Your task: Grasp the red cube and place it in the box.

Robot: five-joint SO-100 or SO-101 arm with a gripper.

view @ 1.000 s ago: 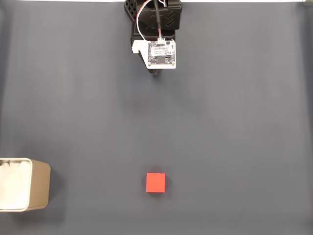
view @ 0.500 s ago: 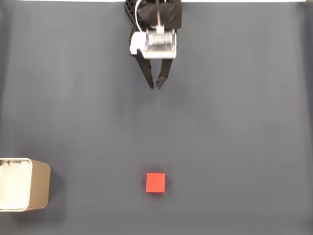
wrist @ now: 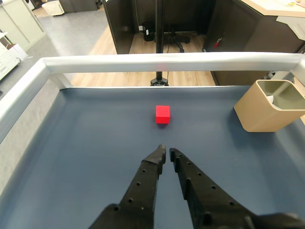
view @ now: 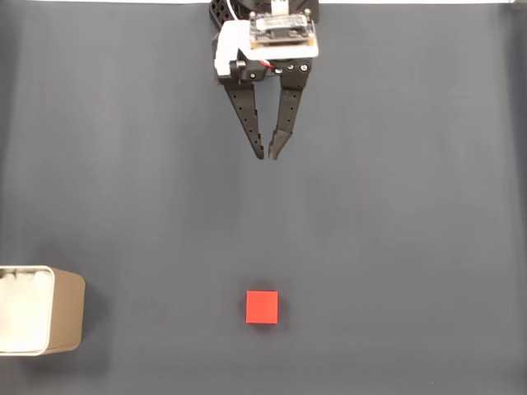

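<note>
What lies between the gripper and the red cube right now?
Nothing: in both views only bare dark mat separates the gripper from the red cube.

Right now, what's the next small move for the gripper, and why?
Probably reach forward toward the red cube while opening the jaws. The gripper hangs well short of the cube, with bare mat between them, and its fingertips are nearly together, too narrow to straddle it. In the wrist view the cube sits almost straight ahead, so little sideways correction looks needed. The box comes later.
</note>
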